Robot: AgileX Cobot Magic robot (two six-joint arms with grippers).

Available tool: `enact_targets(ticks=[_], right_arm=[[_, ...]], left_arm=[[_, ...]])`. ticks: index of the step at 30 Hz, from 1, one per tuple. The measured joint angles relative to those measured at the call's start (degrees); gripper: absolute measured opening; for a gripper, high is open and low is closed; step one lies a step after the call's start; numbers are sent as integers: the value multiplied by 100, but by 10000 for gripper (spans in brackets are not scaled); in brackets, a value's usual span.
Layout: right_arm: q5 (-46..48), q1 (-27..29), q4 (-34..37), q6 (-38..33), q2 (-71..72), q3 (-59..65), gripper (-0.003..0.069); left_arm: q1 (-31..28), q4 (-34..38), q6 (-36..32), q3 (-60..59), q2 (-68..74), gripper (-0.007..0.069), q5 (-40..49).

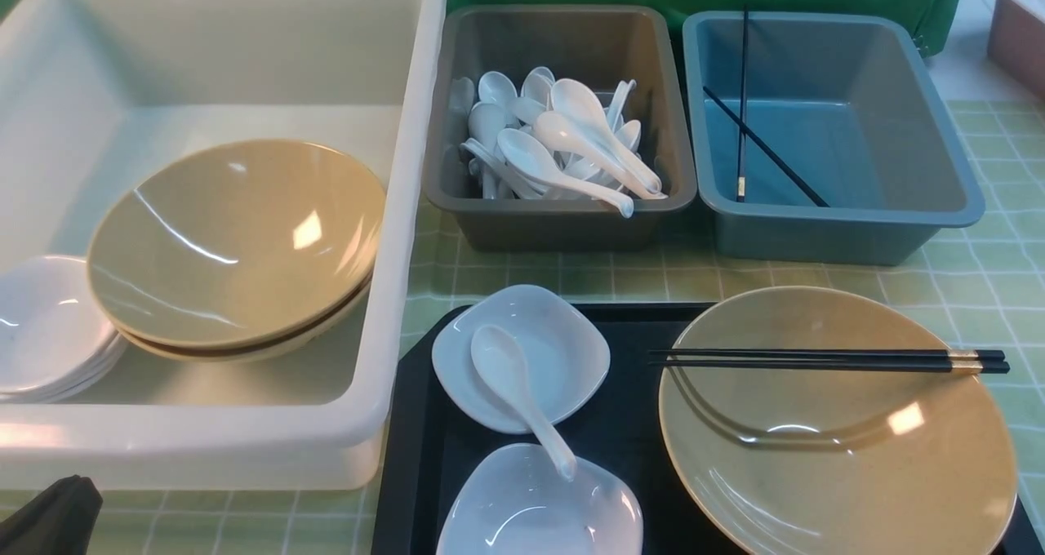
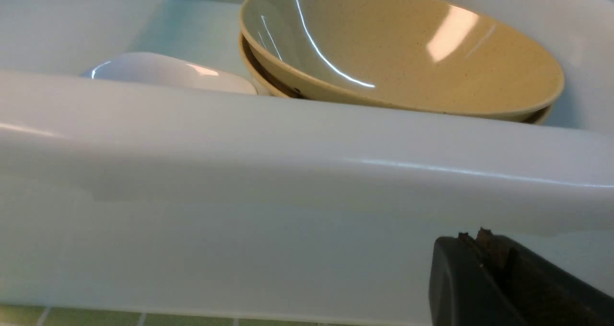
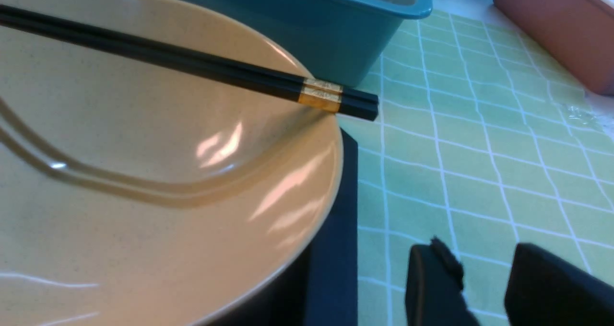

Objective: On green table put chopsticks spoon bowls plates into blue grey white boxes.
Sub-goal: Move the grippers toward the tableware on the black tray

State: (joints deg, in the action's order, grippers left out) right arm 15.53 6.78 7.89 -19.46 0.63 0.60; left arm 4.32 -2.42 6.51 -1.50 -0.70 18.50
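A tan bowl (image 1: 833,432) sits on the black tray with a pair of chopsticks (image 1: 824,361) across its rim. Two white plates (image 1: 563,351) (image 1: 522,514) lie left of it, and a spoon (image 1: 514,384) rests across them. The white box (image 1: 204,437) holds two stacked bowls (image 1: 237,245) and stacked plates (image 1: 49,326). The grey box (image 1: 555,228) holds several spoons. The blue box (image 1: 816,237) holds chopsticks (image 1: 743,106). My left gripper (image 2: 479,237) is shut and empty, low against the white box's front wall (image 2: 288,148). My right gripper (image 3: 479,254) is open over the green table (image 3: 479,148), right of the bowl (image 3: 144,148).
The black tray (image 1: 416,457) lies at the front middle, and its edge (image 3: 336,249) is close to my right gripper. A pinkish tub (image 1: 1016,33) stands at the far right. The three boxes line the back of the table.
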Motion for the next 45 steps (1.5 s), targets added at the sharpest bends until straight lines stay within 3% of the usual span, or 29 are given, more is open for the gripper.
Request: enact_targets(ticks=[34, 39, 42, 45], right_arm=[[0, 0, 0, 0, 0, 0, 237], [-410, 0, 0, 35, 0, 56, 237], [-1214, 0, 51, 737, 0, 98, 237], [-1794, 0, 133, 1946, 0, 98, 237]], left_arm=[[0, 0, 0, 0, 0, -1, -30], [0, 6, -6, -6, 0, -1, -639], [0, 6, -6, -6, 0, -1, -1331], [0, 6, -6, -6, 0, -1, -1665]])
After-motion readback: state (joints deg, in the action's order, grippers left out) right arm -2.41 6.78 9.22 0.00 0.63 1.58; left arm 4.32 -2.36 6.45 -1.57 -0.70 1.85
